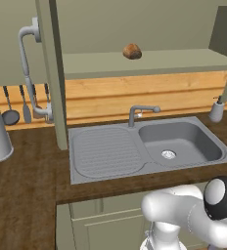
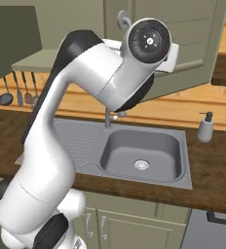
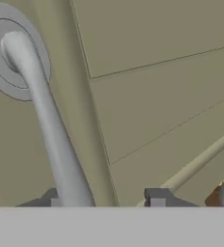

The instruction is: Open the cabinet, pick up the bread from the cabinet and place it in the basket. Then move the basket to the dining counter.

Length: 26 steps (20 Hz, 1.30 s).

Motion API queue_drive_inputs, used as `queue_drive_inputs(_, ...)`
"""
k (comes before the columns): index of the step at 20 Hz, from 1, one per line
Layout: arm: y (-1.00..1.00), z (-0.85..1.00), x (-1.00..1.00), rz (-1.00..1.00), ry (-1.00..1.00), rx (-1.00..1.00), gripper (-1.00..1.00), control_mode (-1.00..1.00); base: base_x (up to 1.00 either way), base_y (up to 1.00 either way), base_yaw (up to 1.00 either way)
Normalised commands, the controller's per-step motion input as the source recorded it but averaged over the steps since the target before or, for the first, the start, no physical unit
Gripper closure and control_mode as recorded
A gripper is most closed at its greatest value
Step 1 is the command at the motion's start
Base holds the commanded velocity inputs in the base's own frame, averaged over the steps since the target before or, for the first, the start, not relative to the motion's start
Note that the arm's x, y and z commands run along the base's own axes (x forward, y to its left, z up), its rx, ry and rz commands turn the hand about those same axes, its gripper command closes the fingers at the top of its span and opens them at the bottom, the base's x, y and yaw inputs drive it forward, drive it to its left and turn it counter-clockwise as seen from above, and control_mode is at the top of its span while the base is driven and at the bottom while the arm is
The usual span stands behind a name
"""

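Opening the cabinet: looks basically done imo, both doors stand swung out and we can see right onto the shelf.
Gripper: jaws apart, not clamped on anything. The grey handle runs down between the tips, hugging one of them, w/ clear daylight to the other.
Why it's there: we reckon the hand is at the handle bc that bar is what pulls the door round. With the jaws loose like this, it reads as letting go, but we can't tell for sure.
Bread: sitting alone on the cabinet shelf, toward the back, roughly above the faucet. Nothing is touching it.
Edges: the left door stands edge-on, and its lower corner hangs just over the sink's draining side. The other door juts out over the counter near the soap bottle.
Open room: wide gap between the two doors, so a straight reach in to the bread looks fine.
Watch out: the arm's elbow is close to the door panel in the right base view, so backing off the handle needs care not to knock the door shut.
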Motion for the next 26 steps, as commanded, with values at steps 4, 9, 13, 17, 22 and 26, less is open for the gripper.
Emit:
queue_drive_inputs(4,-0.08,0.01,-0.70,-0.16,0.00,0.00,-1.00,-1.00,0.00,0.00,0.00)
queue_drive_inputs(9,0.37,0.12,-0.97,-0.25,0.00,-0.13,-1.00,-1.00,0.00,0.00,0.00)
queue_drive_inputs(13,0.97,0.03,-0.70,-0.22,0.01,-0.41,-1.00,-1.00,0.00,0.00,0.00)
queue_drive_inputs(17,1.00,0.00,-0.15,-0.12,0.14,-0.51,-1.00,-1.00,0.00,0.00,0.00)
queue_drive_inputs(22,0.89,-0.02,0.71,-0.04,0.63,-0.42,-1.00,-1.00,0.00,0.00,0.00)
queue_drive_inputs(26,0.51,-0.16,0.94,-0.18,0.69,-0.48,-1.00,-1.00,0.00,0.00,0.00)
